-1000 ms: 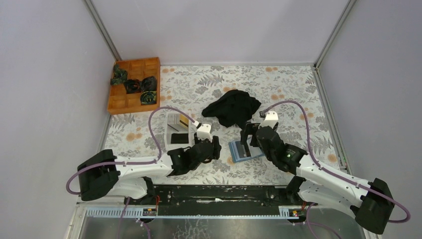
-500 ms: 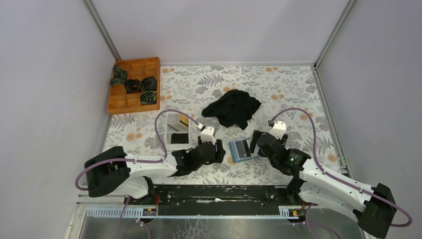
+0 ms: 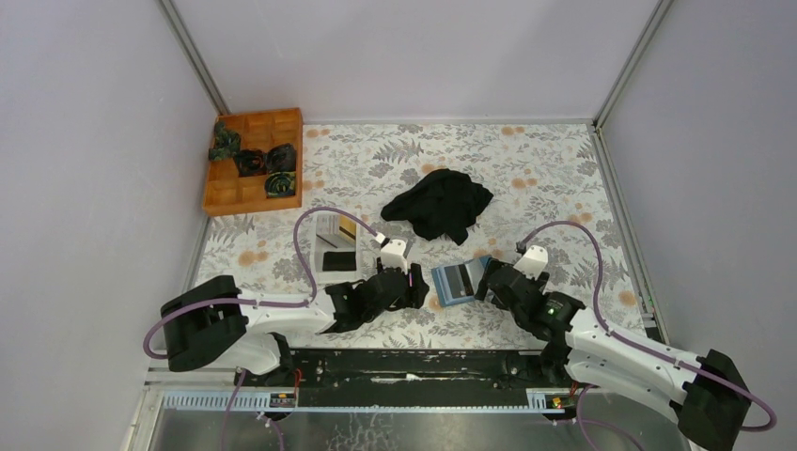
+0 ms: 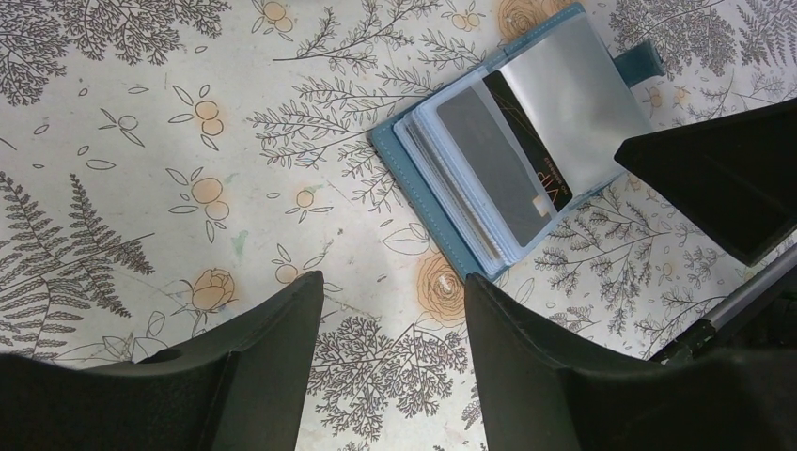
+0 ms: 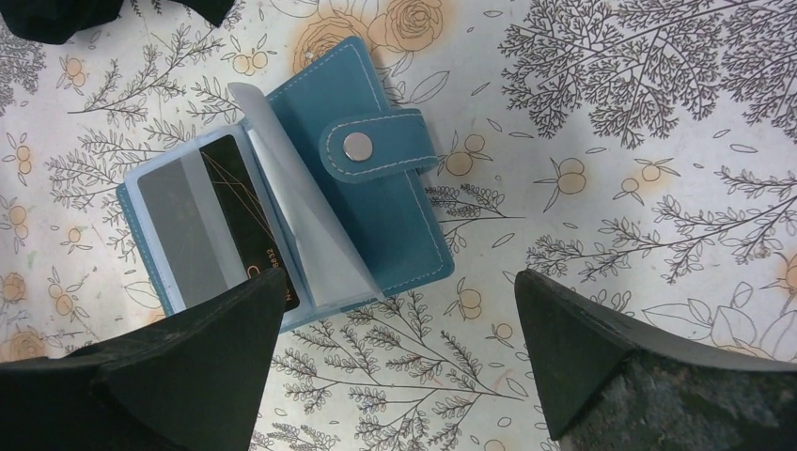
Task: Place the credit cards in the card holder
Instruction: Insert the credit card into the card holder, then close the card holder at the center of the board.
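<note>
The teal-blue card holder (image 3: 458,282) lies open on the floral table between my two grippers. In the right wrist view its snap cover (image 5: 376,216) faces up and a clear sleeve stands lifted. A black card (image 5: 246,202) with a grey band sits in a sleeve on the left half, and it also shows in the left wrist view (image 4: 531,141). My left gripper (image 3: 412,285) (image 4: 393,282) is open and empty, just left of the holder. My right gripper (image 3: 491,282) (image 5: 399,277) is open and empty at the holder's right edge. Another black card (image 3: 338,260) lies in the white tray (image 3: 316,246).
A crumpled black cloth (image 3: 440,205) lies behind the holder. A wooden divided tray (image 3: 226,195) with dark bundles stands at the back left. Pale cards (image 3: 329,225) sit in the white tray's far part. Grey walls close the table on three sides.
My right gripper has drawn back off the card holder, to the right and nearer. My left gripper has shifted slightly right toward the holder. The holder now lies uncovered and open.
</note>
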You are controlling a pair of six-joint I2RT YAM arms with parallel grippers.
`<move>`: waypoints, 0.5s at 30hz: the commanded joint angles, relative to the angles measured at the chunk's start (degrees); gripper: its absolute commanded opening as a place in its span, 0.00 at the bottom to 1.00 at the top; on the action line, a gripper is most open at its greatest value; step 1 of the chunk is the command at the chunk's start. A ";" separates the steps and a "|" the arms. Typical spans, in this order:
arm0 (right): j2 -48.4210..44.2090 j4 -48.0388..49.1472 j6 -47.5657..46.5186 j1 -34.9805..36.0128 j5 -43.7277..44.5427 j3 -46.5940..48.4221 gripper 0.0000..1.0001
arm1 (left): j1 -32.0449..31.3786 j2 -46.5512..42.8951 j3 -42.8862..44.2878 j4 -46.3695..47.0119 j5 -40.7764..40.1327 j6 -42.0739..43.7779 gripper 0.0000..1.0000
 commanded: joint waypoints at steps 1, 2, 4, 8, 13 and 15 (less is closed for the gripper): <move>-2.45 4.84 2.48 0.24 0.78 -2.59 0.99 | 0.06 0.48 0.33 3.39 0.19 -0.69 0.65; -2.76 5.61 2.57 0.28 0.92 -3.01 1.00 | 0.03 0.51 0.31 3.44 0.30 -0.76 0.65; -2.78 6.51 2.84 0.24 1.23 -3.59 1.00 | 0.05 0.68 0.35 3.39 0.33 -0.88 0.64; -2.41 9.26 3.60 0.15 0.94 -4.82 0.99 | 0.06 1.18 0.56 3.30 0.36 -1.06 0.64; -0.70 12.23 4.57 -0.10 1.56 -5.69 0.96 | 0.10 1.67 1.15 3.21 0.58 -0.98 0.65; -0.57 13.39 4.98 -0.33 2.09 -6.37 0.94 | 0.02 1.72 1.30 3.12 0.59 -0.98 0.64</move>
